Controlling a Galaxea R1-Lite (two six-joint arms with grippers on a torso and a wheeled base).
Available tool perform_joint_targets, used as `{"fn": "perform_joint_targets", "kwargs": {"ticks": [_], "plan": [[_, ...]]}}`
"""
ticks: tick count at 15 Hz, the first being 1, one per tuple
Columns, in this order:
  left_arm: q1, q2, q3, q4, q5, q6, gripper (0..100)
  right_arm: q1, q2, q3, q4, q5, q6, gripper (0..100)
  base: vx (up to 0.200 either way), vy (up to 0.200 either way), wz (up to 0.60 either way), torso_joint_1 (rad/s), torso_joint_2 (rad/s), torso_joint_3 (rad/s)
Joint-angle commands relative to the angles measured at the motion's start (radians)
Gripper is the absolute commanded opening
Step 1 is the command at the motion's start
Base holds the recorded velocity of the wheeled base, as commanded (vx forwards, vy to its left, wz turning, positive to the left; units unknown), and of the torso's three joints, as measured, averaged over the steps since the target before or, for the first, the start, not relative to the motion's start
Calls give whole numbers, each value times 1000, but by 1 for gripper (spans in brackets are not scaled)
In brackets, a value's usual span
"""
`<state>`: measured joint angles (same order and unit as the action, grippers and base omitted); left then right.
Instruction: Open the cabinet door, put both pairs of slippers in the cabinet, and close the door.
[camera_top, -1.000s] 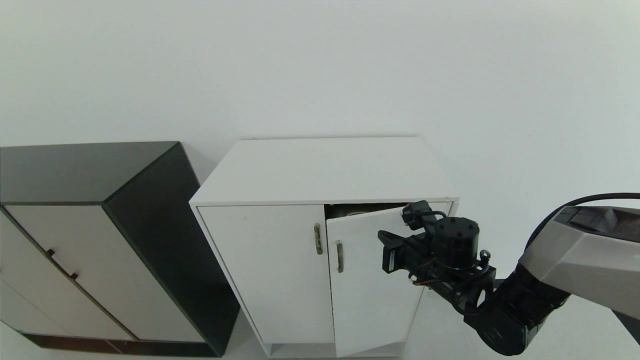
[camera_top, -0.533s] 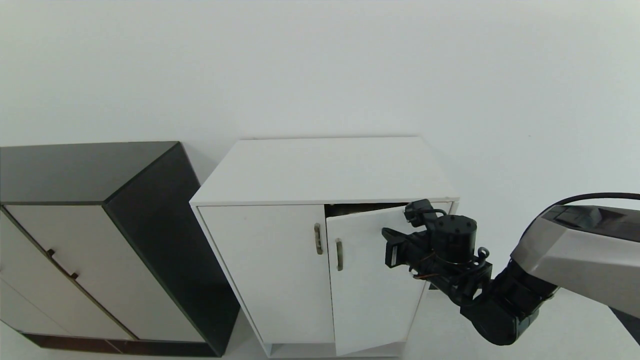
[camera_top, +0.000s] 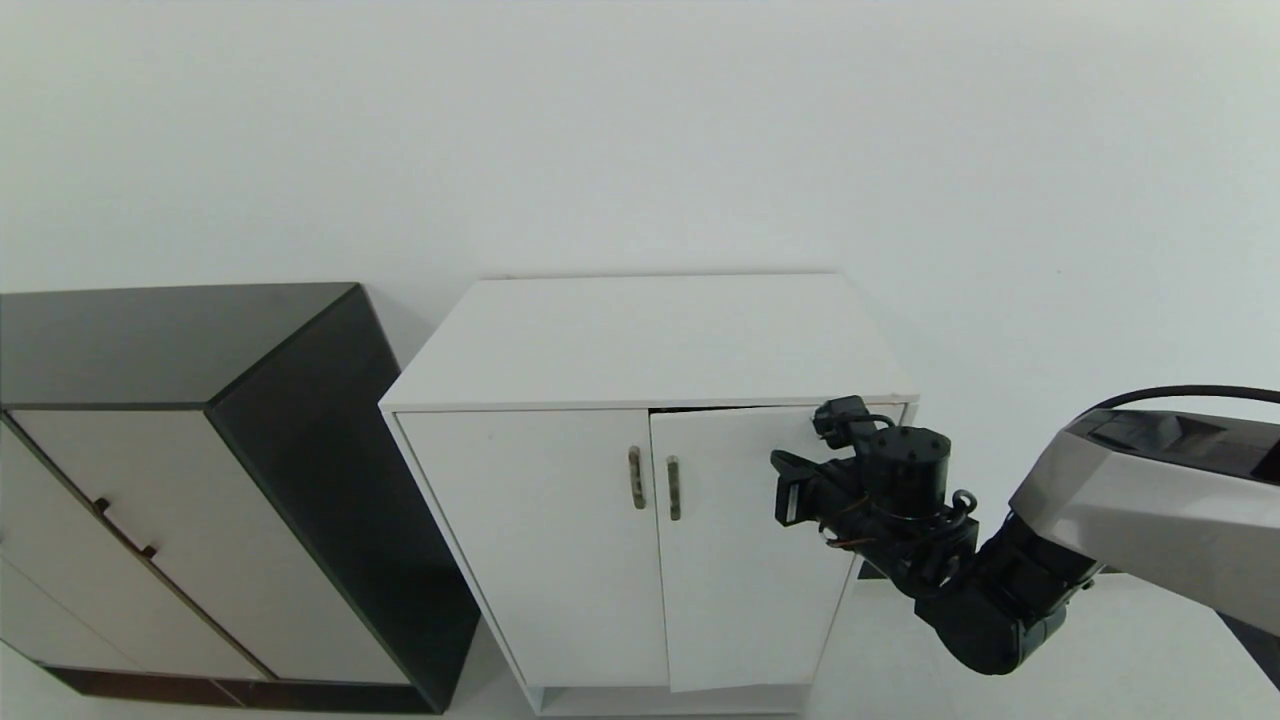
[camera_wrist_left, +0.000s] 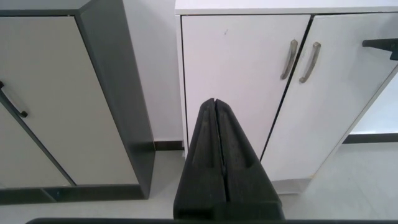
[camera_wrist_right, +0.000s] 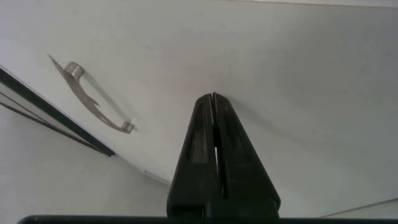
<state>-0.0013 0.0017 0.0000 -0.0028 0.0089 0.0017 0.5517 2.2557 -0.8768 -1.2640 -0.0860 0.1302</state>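
Your right gripper (camera_top: 786, 492), jaws together and empty, sets its tip against the right door (camera_top: 745, 590) of the white two-door wooden cabinet (camera_top: 650, 340), likely to push it flush; a thin dark gap shows along the door's top. Your left gripper (camera_wrist_left: 214, 106), also closed and empty, hangs facing the cabinet, whose doors hide its contents.

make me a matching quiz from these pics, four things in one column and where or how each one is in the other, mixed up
Column 1
1. right door
2. left door
3. right hand
4. black cabinet

Column 2
A. closed flush with the frame
B. standing to the left of the white cabinet
C. almost closed, thin dark gap along its top
D. fingers together, tips against a door panel

Pairs: 1-C, 2-A, 3-D, 4-B
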Motion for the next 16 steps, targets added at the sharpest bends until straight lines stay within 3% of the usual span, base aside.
{"fn": "perform_joint_targets", "kwargs": {"ticks": [1,16], "plan": [[0,0,0,0,0,0,0,-7,10,-5,-1,0,0,0,0,0,0,0,0,0],[0,1,0,0,0,0,0,-36,21,-25,-1,-1,-1,0,0,0,0,0,0,0]]}}
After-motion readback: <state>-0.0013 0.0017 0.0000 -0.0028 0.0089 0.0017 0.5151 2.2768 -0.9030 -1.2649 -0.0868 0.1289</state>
